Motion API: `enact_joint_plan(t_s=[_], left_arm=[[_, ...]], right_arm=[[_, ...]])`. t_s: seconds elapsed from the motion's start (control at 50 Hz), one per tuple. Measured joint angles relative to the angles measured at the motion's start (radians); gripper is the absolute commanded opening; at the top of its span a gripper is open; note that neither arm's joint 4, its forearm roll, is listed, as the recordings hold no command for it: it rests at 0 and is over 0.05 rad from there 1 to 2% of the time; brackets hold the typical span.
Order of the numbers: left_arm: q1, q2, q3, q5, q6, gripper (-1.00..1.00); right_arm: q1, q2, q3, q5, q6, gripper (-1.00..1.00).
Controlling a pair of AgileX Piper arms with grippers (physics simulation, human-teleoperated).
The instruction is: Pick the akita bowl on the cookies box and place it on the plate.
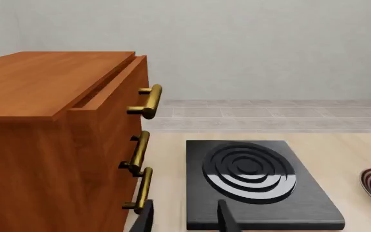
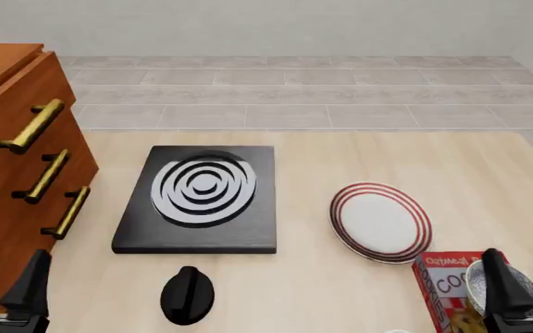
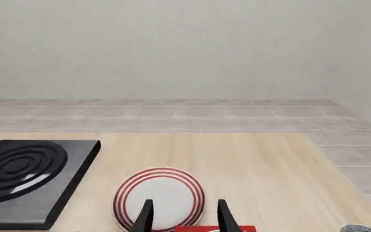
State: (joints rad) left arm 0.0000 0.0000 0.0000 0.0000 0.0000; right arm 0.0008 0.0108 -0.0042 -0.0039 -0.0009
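The akita bowl (image 2: 476, 283), speckled blue and white, sits on the red cookies box (image 2: 443, 277) at the near right corner of the table. My right gripper (image 2: 529, 277) hangs open above it, and its dark fingers hide much of the bowl. The white plate (image 2: 380, 222) with red rings lies just beyond and left of the box. In the right wrist view the plate (image 3: 160, 198) shows past the open right gripper (image 3: 184, 217), with a strip of the box (image 3: 214, 228) below. My left gripper (image 2: 3, 277) is open and empty at the near left.
A black slab (image 2: 197, 198) with white rings lies left of the plate, and a black knob (image 2: 187, 295) sits in front of it. A wooden drawer cabinet (image 2: 17, 159) with brass handles stands at the left, close beside my left gripper (image 1: 185, 220).
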Motion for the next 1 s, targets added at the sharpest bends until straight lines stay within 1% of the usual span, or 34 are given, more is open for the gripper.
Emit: enact_joint_plan(t_s=[0.46, 0.58, 0.68, 0.78, 0.9, 1.0], left_arm=[[0.000, 0.000, 0.000, 0.000, 0.000, 1.00], [0.000, 0.000, 0.000, 0.000, 0.000, 1.00], [0.000, 0.000, 0.000, 0.000, 0.000, 1.00], [0.000, 0.000, 0.000, 0.000, 0.000, 1.00], [0.000, 0.000, 0.000, 0.000, 0.000, 1.00], [0.000, 0.000, 0.000, 0.000, 0.000, 1.00]], right_arm=[[0.012, 0.006, -0.003, 0.007, -0.008, 1.00], [0.001, 0.024, -0.030, 0.015, -0.006, 1.00], [0.000, 0.055, -0.090, 0.049, 0.004, 1.00], [0.001, 0.091, -0.182, 0.108, 0.011, 1.00], [-0.024, 0.141, -0.305, 0.200, -0.028, 1.00], [-0.098, 0.220, -0.392, 0.278, -0.071, 1.00]])
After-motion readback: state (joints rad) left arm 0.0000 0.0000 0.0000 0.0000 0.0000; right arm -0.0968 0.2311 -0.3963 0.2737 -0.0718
